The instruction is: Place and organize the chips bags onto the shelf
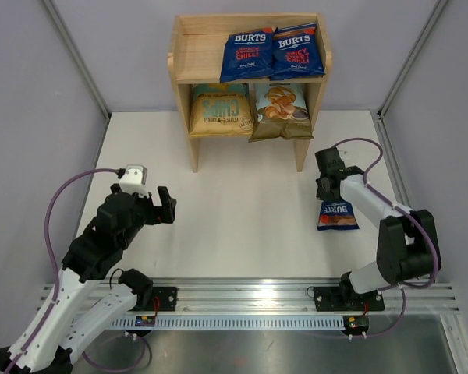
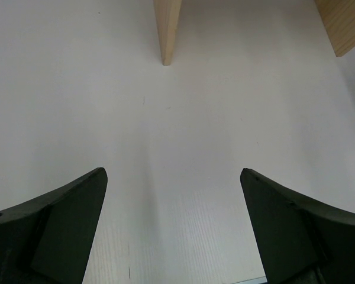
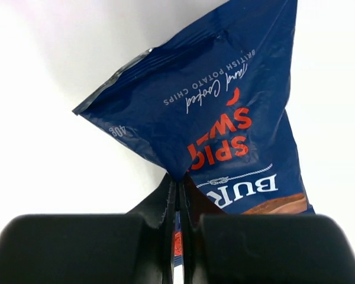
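The left arm is folded low and its claw (image 1: pixel 166 207) points toward the middle, with both fingers (image 2: pixel 65 225) spread wide apart. The right arm bends at the elbow and reaches forward. Its claw (image 3: pixel 178 201) points down, the fingers pressed together on a fold of the dark-blue bag (image 3: pixel 225 118).

Left arm (image 1: pixel 101 238) and right arm (image 1: pixel 372 204), both made of white and black parts. Thin purple cable (image 1: pixel 62 187) looping off each one. Small white box (image 1: pixel 133 177) on one wrist. Fat black fingers (image 2: pixel 53 231), shaped like wedges. Black bases (image 1: pixel 157 299) bolted on a silver rail (image 1: pixel 249 290).
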